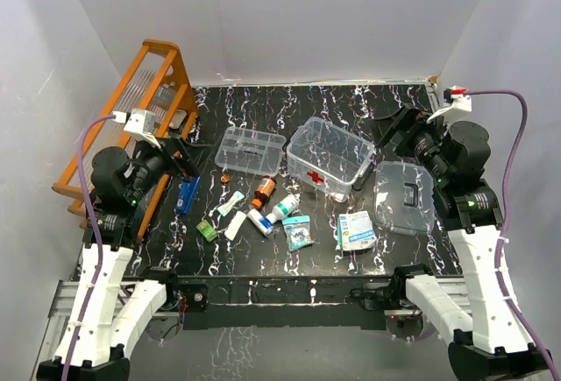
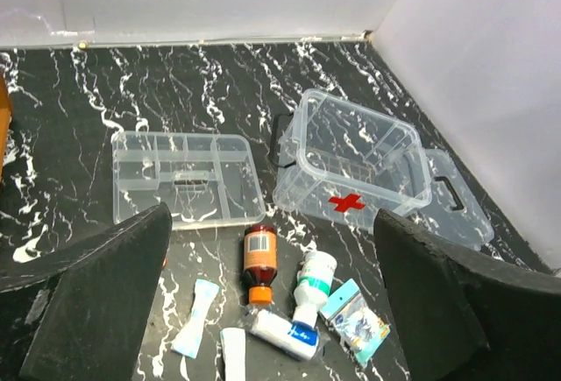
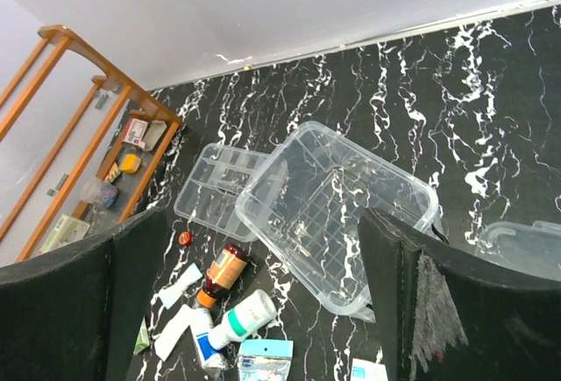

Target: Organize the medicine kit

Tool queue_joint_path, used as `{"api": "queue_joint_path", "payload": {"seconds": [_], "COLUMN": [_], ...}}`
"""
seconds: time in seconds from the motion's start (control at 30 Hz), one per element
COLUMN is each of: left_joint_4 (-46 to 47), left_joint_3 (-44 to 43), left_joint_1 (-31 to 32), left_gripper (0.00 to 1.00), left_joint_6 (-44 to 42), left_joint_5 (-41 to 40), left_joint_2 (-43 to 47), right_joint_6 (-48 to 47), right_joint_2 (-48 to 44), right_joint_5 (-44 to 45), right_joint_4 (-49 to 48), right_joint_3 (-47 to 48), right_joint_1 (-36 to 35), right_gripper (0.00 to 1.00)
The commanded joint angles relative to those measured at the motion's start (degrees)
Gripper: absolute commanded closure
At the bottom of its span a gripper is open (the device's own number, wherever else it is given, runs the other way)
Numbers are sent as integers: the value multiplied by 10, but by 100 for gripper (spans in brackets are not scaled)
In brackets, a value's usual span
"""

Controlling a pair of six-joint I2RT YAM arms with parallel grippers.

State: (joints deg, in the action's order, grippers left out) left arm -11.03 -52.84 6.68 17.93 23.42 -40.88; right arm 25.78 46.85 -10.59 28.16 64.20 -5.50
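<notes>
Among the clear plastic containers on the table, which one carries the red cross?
The deep box in the middle, red cross on its near wall. The divided tray left of it and the lid on its right are plain.

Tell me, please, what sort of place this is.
Likely a robot lab test cell: plain white walls enclose a black marbled table, and a medicine kit sits open among scattered supplies.
</notes>
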Motion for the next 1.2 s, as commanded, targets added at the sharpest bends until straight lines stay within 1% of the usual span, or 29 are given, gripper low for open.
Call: {"api": "queue_joint_path", "payload": {"seconds": [0.0, 0.07, 0.13, 0.2, 0.23, 0.27, 0.37, 0.43, 0.47, 0.6, 0.7, 0.8, 0.9, 1.07, 1.17], "left_joint_4": [59, 72, 85, 116, 136, 156, 206, 231, 245, 294, 307, 258, 206, 156, 125], "left_joint_3": [-2, 9, 21, 40, 52, 64, 92, 108, 114, 137, 150, 147, 139, 128, 118], "left_joint_1": [-5, -5, -5, -5, -6, -5, -5, -6, -6, -5, 6, 38, 71, 120, 151], "left_gripper": [1, 1, 1, 1, 1, 1, 1, 1, 1, 1, 1, 3, 8, 16, 21], "left_joint_6": [17, 19, 21, 17, 20, 32, 65, 75, 84, 142, 177, 162, 144, 129, 117], "left_joint_5": [8, 13, 33, 83, 121, 148, 198, 228, 237, 268, 259, 203, 136, 73, 20], "left_joint_2": [18, 26, 34, 40, 42, 43, 42, 39, 35, -3, -34, -62, -97, -174, -229], "right_joint_6": [5, 6, 4, -3, -8, -17, -29, -23, -20, -3, 21, 42, 47, 49, 47], "right_joint_2": [0, 7, 19, 35, 44, 54, 87, 103, 107, 127, 151, 185, 221, 254, 262], "right_joint_5": [-26, -42, -77, -132, -156, -186, -270, -292, -288, -216, -179, -137, -89, 9, 73], "right_joint_4": [-61, -60, -57, -54, -52, -49, -45, -47, -51, -67, -91, -101, -84, -55, -40], "right_joint_3": [8, 3, 3, 6, 7, 9, 10, 0, -7, -38, -61, -73, -73, -86, -96], "right_joint_1": [2, 1, -1, -9, -16, -24, -49, -70, -84, -164, -228, -273, -300, -309, -308], "right_gripper": [10, 10, 10, 11, 12, 13, 16, 19, 19, 21, 23, 25, 29, 31, 32]}}
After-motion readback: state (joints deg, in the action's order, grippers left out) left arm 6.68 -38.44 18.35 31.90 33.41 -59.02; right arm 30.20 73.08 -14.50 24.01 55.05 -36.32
